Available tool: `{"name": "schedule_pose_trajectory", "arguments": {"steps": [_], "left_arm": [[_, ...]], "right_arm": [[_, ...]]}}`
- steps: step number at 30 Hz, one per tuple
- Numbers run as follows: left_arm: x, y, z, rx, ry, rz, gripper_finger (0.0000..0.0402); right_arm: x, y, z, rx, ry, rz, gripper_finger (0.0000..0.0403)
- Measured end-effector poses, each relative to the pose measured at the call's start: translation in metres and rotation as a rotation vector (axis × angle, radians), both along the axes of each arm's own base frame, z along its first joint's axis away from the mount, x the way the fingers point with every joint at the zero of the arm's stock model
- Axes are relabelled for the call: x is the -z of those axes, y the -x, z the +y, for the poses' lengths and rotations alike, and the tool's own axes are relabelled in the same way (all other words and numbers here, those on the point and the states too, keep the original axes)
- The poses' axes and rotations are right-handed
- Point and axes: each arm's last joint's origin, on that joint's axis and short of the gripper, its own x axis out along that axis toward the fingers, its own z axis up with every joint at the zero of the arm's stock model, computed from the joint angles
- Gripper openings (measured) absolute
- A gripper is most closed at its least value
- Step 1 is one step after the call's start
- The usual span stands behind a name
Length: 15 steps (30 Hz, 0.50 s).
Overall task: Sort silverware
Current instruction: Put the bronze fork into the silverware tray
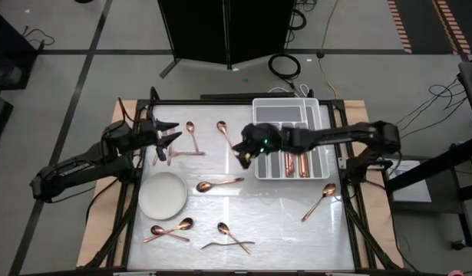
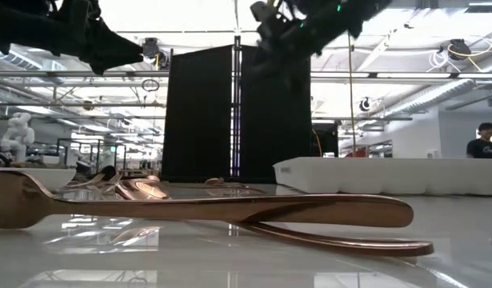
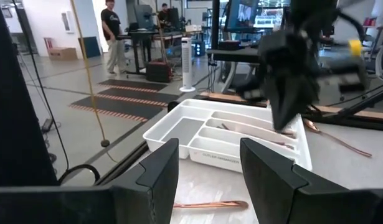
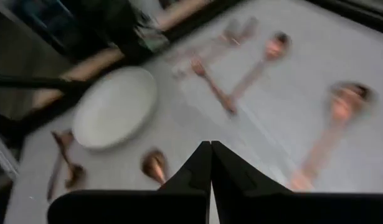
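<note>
The long copper fork (image 2: 198, 210) nearest the low camera lies at six o'clock among scattered silverware; the empty, shut right gripper (image 1: 243, 156) at the white compartmented tray's (image 1: 286, 142) nine o'clock could skid off a spoon unless reopened, while the left gripper (image 1: 168, 138) hangs part-open, empty.

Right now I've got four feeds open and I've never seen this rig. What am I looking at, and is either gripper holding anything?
Two dark robot arms work at a table. The overhead picture shows everything; the low one looks level across the tabletop; the other two sit on the wrists. The left gripper hangs open over the table's far left part. The right gripper is shut and empty, beside the white tray, which already holds some copper pieces. A white plate and loose copper spoons and forks lie on the table. Nothing is held.
</note>
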Motion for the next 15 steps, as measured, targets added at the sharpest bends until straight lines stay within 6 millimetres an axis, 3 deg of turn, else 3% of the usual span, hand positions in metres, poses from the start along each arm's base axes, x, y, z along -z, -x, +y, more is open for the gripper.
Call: {"name": "schedule_pose_trajectory", "arguments": {"steps": [3,7,12,15], "left_arm": [[-0.001,0.0,0.0,0.0,-0.003,-0.01,0.0171],[-0.001,0.0,0.0,-0.001,-0.005,-0.014,0.0171],[-0.001,0.0,0.001,-0.038,-0.007,-0.013,0.0171],[0.002,0.002,0.005,-0.185,0.022,0.014,0.0171]], "right_arm": [[0.027,-0.02,0.003,-0.026,0.022,-0.092,0.0],[0.064,-0.055,0.001,-0.085,0.132,-0.046,0.0],[0.072,-0.114,-0.007,-0.141,0.253,-0.06,0.0006],[0.078,-0.147,-0.011,-0.196,0.326,0.023,0.003]]}}
